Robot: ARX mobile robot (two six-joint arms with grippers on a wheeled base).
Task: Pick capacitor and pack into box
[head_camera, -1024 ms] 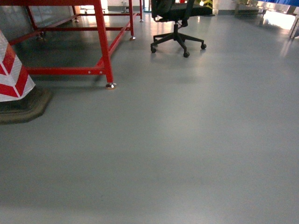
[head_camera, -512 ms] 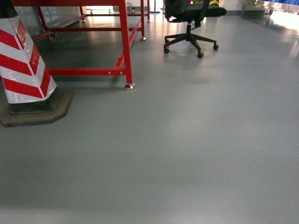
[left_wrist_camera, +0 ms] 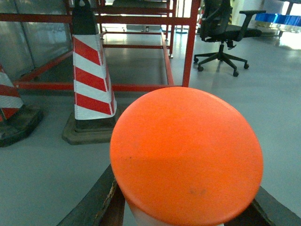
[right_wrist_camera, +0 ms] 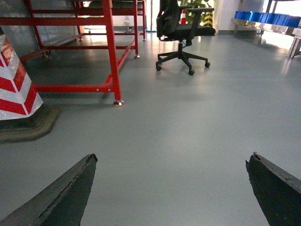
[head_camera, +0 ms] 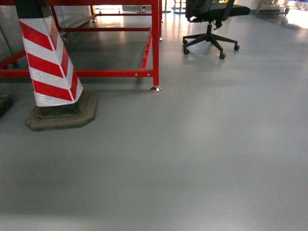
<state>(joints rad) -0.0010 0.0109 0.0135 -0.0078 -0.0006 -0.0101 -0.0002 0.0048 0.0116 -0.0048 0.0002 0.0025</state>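
Observation:
In the left wrist view a capacitor (left_wrist_camera: 188, 150), a white cylinder with a round orange top, fills the lower middle. My left gripper (left_wrist_camera: 188, 205) is shut on it, one dark finger showing on each side below the orange top. In the right wrist view my right gripper (right_wrist_camera: 173, 160) stands open over bare grey floor, with nothing between its fingers. The box is out of view. Neither gripper shows in the head view.
A red-and-white striped cone (head_camera: 50, 62) on a dark base stands at the left, beside a red metal frame (head_camera: 155, 43). A black office chair (head_camera: 210, 19) stands at the back. Blue bins (right_wrist_camera: 268, 19) line the far right. Grey floor (head_camera: 202, 159) stretches ahead.
In the head view the cone, red frame and chair have slid to the right, and the cone's base now shows whole. The view has swung to the left.

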